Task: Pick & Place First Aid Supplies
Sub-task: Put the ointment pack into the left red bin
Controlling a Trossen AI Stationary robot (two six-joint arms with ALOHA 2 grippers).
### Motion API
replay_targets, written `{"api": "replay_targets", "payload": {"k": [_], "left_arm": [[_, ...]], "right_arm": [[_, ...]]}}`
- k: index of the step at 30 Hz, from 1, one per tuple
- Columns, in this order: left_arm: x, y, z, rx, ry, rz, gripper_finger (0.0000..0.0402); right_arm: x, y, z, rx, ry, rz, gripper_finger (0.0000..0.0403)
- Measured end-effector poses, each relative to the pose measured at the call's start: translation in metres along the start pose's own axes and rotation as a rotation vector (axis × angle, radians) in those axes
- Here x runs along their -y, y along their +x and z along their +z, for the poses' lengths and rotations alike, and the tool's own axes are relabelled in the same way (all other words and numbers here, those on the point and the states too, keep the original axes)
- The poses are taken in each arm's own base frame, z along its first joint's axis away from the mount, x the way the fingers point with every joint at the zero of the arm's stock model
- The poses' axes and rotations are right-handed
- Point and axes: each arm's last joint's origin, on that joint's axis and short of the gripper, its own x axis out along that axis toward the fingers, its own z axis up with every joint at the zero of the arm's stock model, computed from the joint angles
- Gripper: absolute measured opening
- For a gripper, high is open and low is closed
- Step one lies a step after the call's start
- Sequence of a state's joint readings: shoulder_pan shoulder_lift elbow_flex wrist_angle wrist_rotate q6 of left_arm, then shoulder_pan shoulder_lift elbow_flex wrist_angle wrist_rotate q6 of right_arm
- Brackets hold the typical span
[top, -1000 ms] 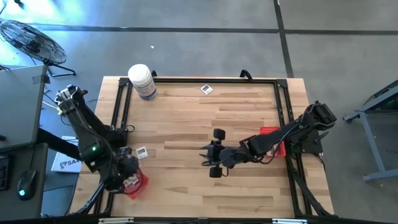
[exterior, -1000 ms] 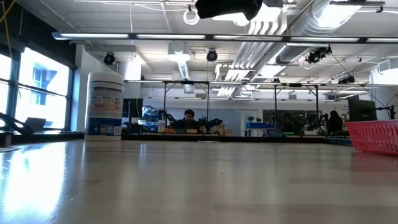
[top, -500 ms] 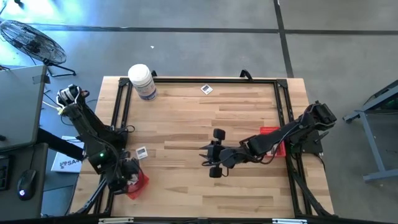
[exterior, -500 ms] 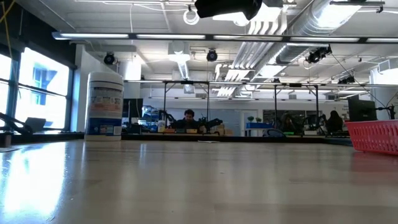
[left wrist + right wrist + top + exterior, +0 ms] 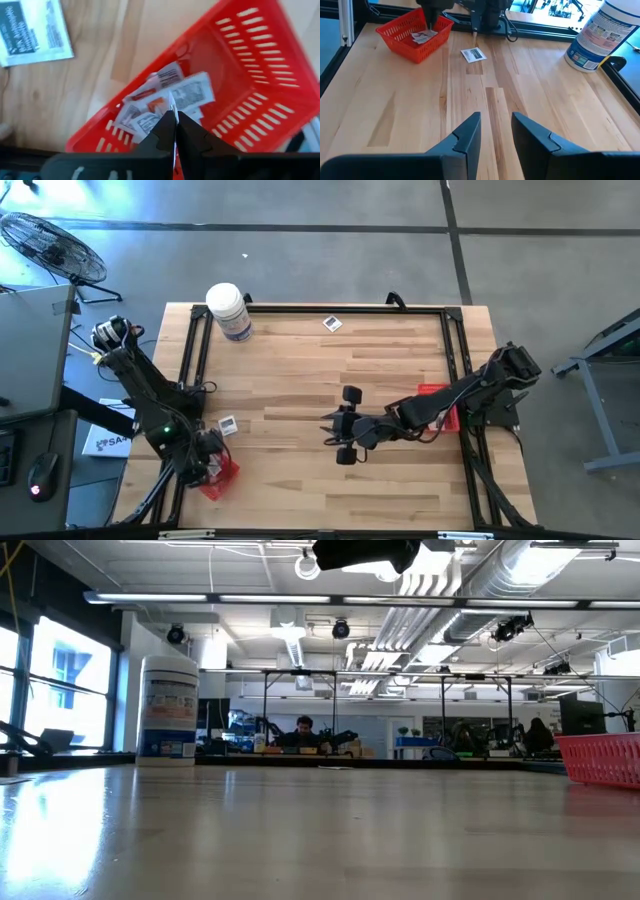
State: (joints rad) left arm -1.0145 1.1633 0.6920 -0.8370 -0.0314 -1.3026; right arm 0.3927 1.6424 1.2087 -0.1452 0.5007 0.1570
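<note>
My left gripper hovers over the red tray near the table's left near corner, shut on a white packet seen edge-on. Several printed packets lie flat in that tray. One more packet lies flat on the wood beside the tray, and another lies near the far edge. My right gripper waits open above mid-table, touching nothing. My left gripper pinches a thin white packet between its two fingers, coming from above and pointing down. The packet's edge sticks out past the fingertips, above the packets in the tray. It is lifted clear of the tray floor.
A white jar with a bluish label stands at the far left corner. A second red tray sits at the right side under the right arm. A black frame borders the table. Bare wood lies between the two grippers.
My left gripper has drifted a little toward the table's near edge, ending more squarely over the red tray, still shut. The right arm and the loose packets have kept still.
</note>
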Motion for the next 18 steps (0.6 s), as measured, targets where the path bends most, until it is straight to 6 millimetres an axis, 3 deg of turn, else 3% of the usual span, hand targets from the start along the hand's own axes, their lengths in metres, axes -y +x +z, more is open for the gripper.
{"api": "replay_targets", "payload": {"k": [5, 12, 18], "left_arm": [[-0.003, 0.003, -0.001, -0.004, -0.041, 0.018, 0.0016], [-0.003, 0.003, -0.001, -0.009, -0.040, 0.013, 0.0082], [0.004, -0.013, -0.001, -0.093, -0.038, -0.035, 0.0098]], "right_arm": [[0.000, 0.000, 0.000, 0.000, 0.000, 0.000, 0.0103], [0.000, 0.000, 0.000, 0.000, 0.000, -0.001, 0.0103], [0.000, 0.000, 0.000, 0.003, 0.001, -0.001, 0.0103]]}}
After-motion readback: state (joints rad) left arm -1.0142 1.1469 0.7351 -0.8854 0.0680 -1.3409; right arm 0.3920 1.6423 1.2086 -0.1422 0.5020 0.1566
